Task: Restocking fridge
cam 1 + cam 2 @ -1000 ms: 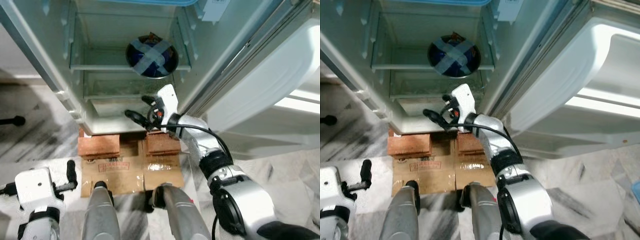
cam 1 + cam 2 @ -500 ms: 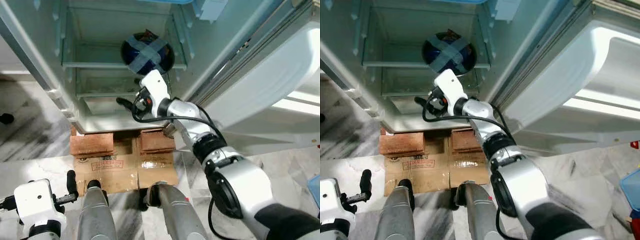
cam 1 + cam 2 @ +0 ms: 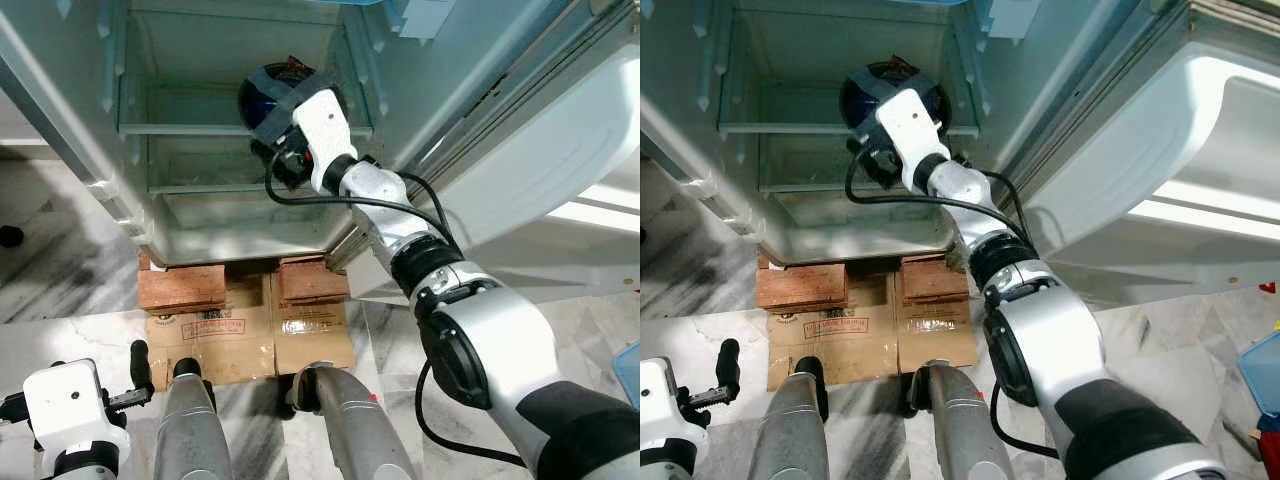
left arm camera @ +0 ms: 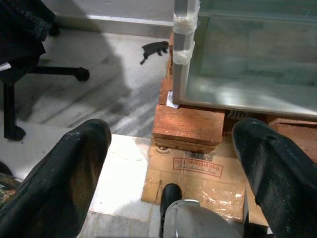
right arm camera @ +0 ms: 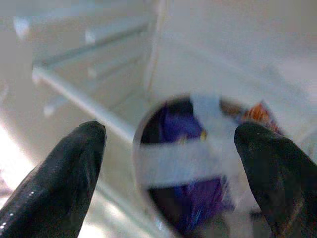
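Fridge [image 3: 60, 130] open, upper frame | bowl [image 3: 262, 95], taped, on glass shelf [image 3: 190, 128], top centre | right gripper [image 5: 168, 163] spread wide just before bowl, holding nothing | left gripper [image 4: 173, 163] wide, idle lower left | progress: one item stocked, judged.

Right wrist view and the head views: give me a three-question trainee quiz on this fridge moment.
1. True or false: the right claw is open, facing the dark blue round bowl with crossed grey tape.
2. The bowl sits on: A) glass fridge shelf B) floor C) door rack.
3. What props the fridge up?

Key: 1 true. 2 A. 3 red bricks on flattened brown cardboard.
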### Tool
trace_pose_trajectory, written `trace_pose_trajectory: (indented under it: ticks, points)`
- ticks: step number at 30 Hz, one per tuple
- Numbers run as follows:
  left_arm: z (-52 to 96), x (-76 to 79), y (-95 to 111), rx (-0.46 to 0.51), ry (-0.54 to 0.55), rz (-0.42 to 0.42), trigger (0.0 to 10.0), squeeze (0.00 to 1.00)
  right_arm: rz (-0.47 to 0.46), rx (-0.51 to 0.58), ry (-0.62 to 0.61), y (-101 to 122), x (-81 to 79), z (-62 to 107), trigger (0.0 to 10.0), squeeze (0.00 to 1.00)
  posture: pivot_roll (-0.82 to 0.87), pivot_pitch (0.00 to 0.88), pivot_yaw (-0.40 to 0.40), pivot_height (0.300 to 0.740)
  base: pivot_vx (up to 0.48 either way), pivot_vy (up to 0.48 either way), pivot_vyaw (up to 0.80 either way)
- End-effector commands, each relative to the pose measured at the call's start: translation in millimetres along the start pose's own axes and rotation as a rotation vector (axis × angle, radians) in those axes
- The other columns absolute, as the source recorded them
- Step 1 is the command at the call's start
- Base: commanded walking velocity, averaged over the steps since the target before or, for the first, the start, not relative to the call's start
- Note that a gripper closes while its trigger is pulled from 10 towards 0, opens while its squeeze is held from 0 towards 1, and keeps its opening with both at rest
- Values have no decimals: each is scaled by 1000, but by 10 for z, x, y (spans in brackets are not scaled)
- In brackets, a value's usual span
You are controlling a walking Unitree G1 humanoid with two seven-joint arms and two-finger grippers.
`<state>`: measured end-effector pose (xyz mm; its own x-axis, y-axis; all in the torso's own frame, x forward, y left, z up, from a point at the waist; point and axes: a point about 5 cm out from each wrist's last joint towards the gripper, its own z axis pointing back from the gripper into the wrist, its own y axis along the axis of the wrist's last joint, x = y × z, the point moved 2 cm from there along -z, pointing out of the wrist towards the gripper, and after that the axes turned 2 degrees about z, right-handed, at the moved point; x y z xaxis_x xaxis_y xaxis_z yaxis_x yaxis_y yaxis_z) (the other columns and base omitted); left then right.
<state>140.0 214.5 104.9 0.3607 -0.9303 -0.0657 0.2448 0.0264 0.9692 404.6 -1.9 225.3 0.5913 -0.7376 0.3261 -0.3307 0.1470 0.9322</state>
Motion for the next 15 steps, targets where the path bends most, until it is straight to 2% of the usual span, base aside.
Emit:
trace_pose_trajectory:
  ticks: [1,5,8,9,12,13,15]
  points:
    - [15,-13,-53,-25,12,-5,10000,0,-16,30,-9,37,57,14,10000,0,296,388,-237,740,0,0,0]
    - [-14,-12,-47,-20,10,-6,10000,0,-86,89,39,131,84,13,10000,0,294,380,-235,740,0,0,0]
    - [-40,-7,-41,-14,6,-4,10000,0,-154,116,161,132,33,48,10000,0,288,371,-233,740,0,0,0]
    - [-46,0,-41,-13,5,-3,10000,0,-185,104,248,65,-34,95,10000,0,285,368,-233,740,0,0,0]
    - [-52,13,-40,-11,2,0,10000,0,-202,81,362,-75,-147,192,10000,0,282,366,-233,740,0,0,0]
    - [-56,21,-37,-10,1,2,10000,0,-211,59,433,-200,-238,281,10000,0,280,367,-231,740,0,0,0]
    - [-58,25,-37,-9,0,3,10000,0,-237,32,496,-320,-328,367,10000,0,280,368,-230,740,0,0,0]
